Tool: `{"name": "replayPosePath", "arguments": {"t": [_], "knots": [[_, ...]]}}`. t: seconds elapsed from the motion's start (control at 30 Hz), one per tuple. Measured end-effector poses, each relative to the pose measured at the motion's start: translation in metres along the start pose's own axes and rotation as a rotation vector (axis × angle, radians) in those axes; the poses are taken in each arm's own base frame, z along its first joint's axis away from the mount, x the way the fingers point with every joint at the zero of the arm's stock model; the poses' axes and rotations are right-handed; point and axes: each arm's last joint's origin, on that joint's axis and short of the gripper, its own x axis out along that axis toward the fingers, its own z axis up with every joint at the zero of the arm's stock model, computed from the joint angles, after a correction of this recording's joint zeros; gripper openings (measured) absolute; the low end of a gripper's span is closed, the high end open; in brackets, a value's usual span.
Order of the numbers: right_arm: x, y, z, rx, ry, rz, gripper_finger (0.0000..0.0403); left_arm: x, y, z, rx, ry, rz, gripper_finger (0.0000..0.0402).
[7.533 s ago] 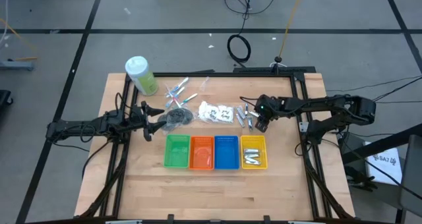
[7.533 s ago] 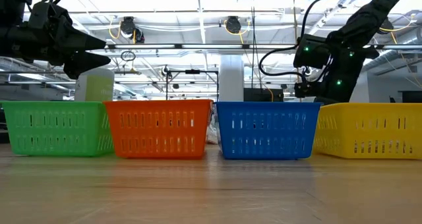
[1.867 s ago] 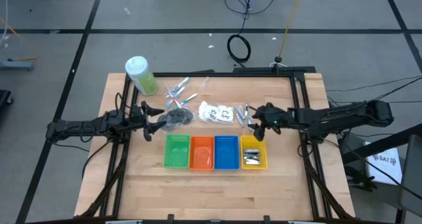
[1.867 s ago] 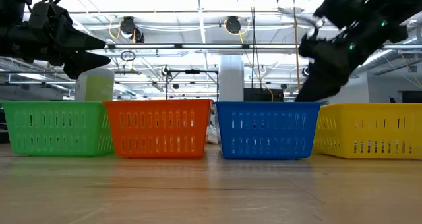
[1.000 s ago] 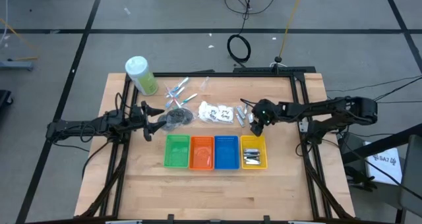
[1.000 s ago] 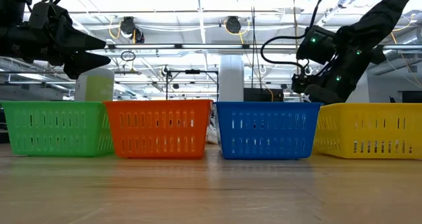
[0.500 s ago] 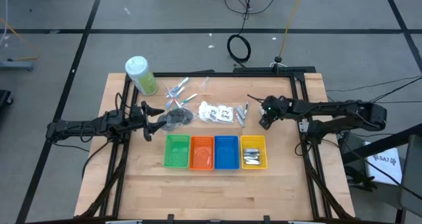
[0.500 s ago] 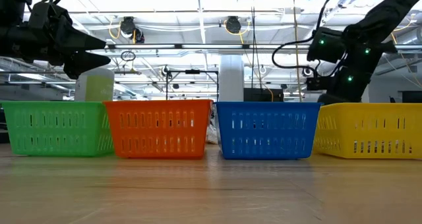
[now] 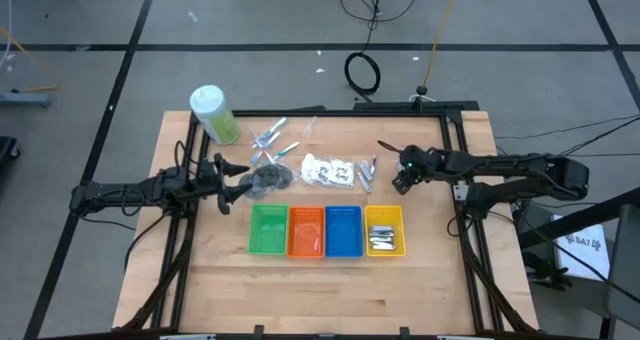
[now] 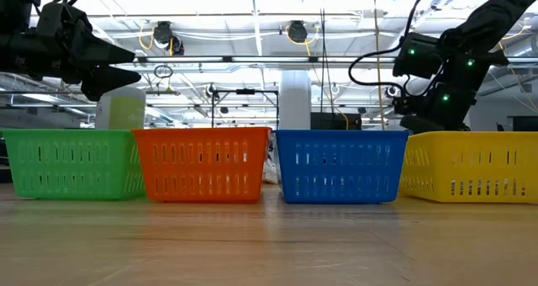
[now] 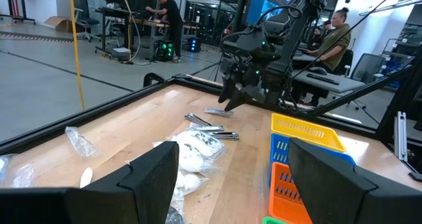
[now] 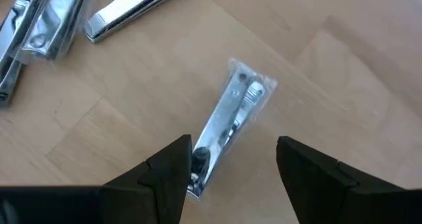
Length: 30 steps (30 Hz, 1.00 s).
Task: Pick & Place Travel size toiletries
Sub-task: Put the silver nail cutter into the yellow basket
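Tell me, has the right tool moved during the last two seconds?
Yes. The right tool was by the yellow bin's far edge; now it hangs farther back, away from the bin.

Your wooden desk (image 9: 300, 280) carries four bins in a row at the centre of the high view: green bin (image 9: 268, 229), orange bin (image 9: 306, 231), blue bin (image 9: 343, 230), yellow bin (image 9: 385, 230). Above them you see a dark clear pouch (image 9: 268, 177), white packets (image 9: 328, 168), silver tubes (image 9: 367, 173) and thin sticks (image 9: 270, 135). A pale-green bottle (image 9: 214, 114) sits at the desk's upper-left corner.
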Motion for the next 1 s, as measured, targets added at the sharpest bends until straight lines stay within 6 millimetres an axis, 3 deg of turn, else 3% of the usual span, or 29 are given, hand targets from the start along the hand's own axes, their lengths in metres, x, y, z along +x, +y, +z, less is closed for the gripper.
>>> {"name": "replayPosePath", "arguments": {"t": [0.77, 1.0], "knots": [[0.017, 0.004, -0.003, -0.032, 0.079, -0.03, 0.0209, 0.0, 0.0, 0.0, 0.0, 0.0, 0.0, 0.028], [0.017, 0.003, -0.005, -0.042, 0.092, -0.034, 0.0171, 0.0, 0.0, 0.0, 0.0, 0.0, 0.0, 0.028]]}}
